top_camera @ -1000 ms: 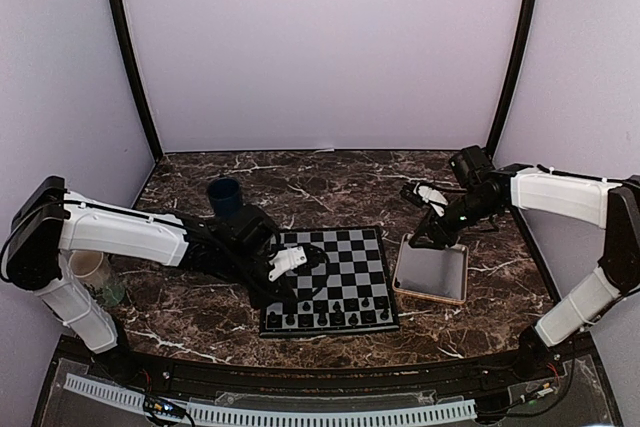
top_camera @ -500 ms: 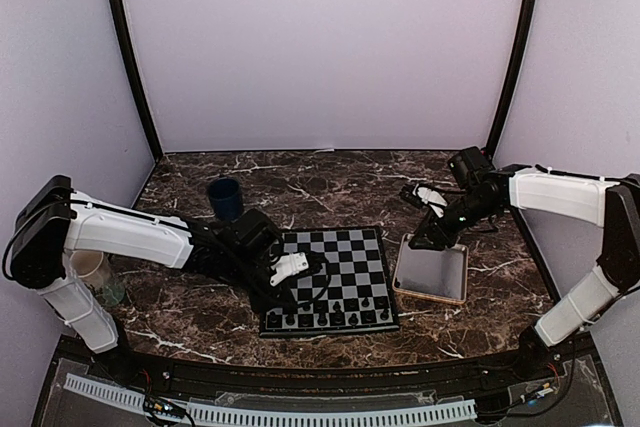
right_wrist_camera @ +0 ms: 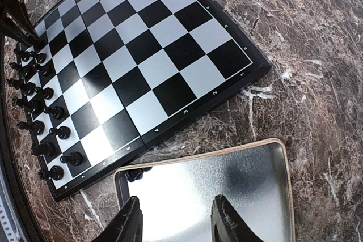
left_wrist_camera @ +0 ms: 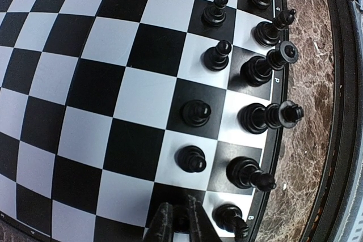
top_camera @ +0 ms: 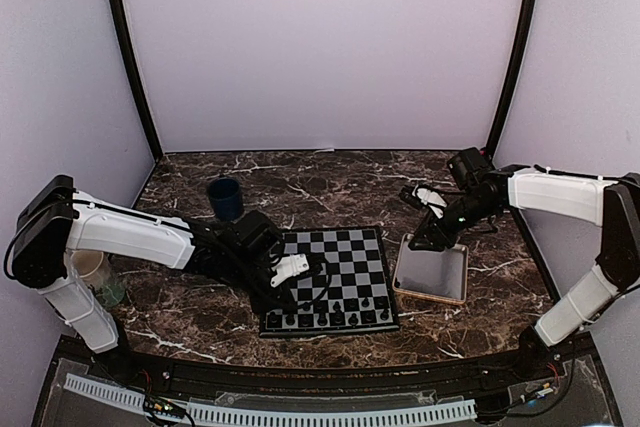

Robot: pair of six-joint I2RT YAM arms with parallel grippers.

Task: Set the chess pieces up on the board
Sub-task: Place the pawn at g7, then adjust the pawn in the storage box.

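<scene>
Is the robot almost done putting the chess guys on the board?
Nearly. Done: two rows of dark chess pieces stand along the near edge of the board. In hand: the left gripper seems to pinch one more piece at the row's end. Left: setting it down, and placing the dark piece still in the tray. The right gripper hangs open over the tray.

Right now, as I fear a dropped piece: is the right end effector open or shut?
Open: the right end effector hangs above the tray, fingers wide apart, nothing between them.

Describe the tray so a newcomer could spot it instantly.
Start at the chessboard in the middle of the marble table. Just right of it lies the tray. It alone is plain, shiny silver with a tan rim.
</scene>
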